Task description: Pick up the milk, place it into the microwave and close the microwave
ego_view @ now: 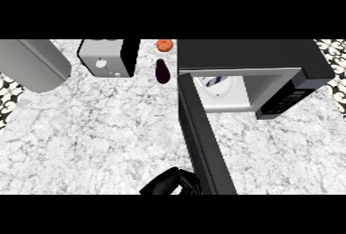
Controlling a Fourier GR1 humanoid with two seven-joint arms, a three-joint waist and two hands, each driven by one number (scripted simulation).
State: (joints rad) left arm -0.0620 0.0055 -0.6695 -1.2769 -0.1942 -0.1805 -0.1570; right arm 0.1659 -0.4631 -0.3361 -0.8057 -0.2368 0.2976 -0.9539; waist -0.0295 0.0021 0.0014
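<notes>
The milk (215, 84) sits inside the microwave (270, 64) — its door (202, 137) stands open. One hand (169, 183) touches the door's near end; whether it is open or curled — cannot tell.

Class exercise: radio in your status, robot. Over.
One hand at microwave door's lower end, side unclear. Milk inside microwave. Door open. Nothing blocking.

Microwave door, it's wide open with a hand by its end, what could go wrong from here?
1. The milk sits toward the back of the microwave cavity; if it slid past the opening, the closing door could hit it.
2. The hand shows only at the door's near end, mostly hidden, so a push might slip off the edge.
3. The eggplant lies left of the hinge; probably safe, but close.
</notes>
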